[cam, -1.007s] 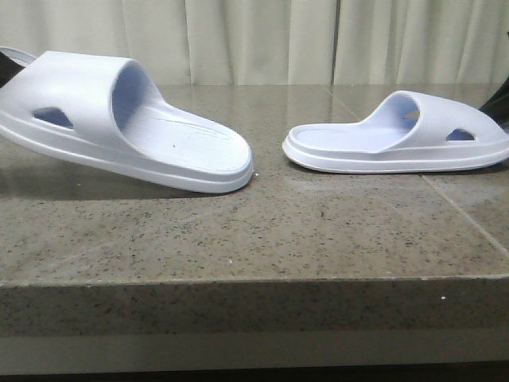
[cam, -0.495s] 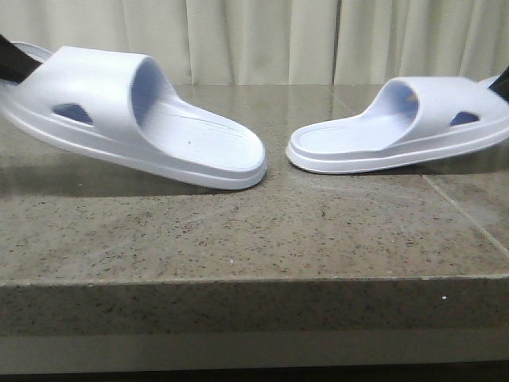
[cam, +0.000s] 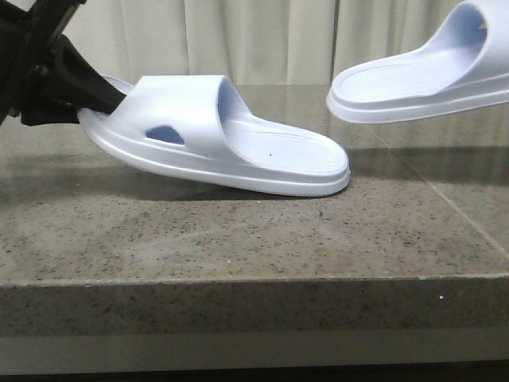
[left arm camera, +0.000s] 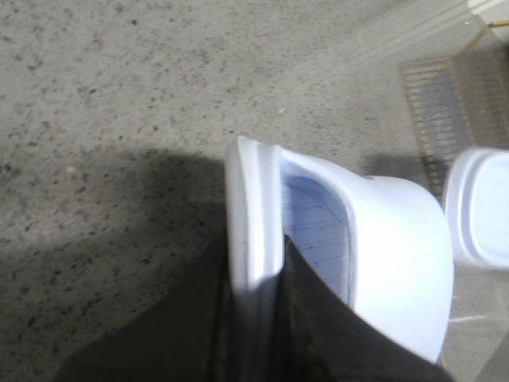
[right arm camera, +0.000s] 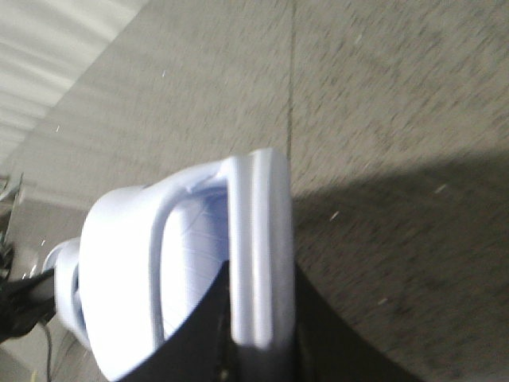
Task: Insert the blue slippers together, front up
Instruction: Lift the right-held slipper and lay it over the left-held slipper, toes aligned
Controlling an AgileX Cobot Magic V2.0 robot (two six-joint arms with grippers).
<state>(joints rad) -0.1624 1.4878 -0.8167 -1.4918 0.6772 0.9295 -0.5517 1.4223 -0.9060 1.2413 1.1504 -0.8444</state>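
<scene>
Two pale lavender-blue slippers. The left slipper is held by its heel in my left gripper, heel raised and toe low near the stone table top. In the left wrist view the black fingers clamp its heel sole. The right slipper hangs in the air at upper right, toe pointing left; the right gripper is out of the front view. In the right wrist view my right gripper is shut on its heel sole.
Cream curtains hang behind the table. The table's front edge runs across the lower front view. A seam in the stone runs diagonally at right.
The left slipper has moved right, with the left gripper now coming into view. The right slipper has been lifted off the table and carried up and to the right.
</scene>
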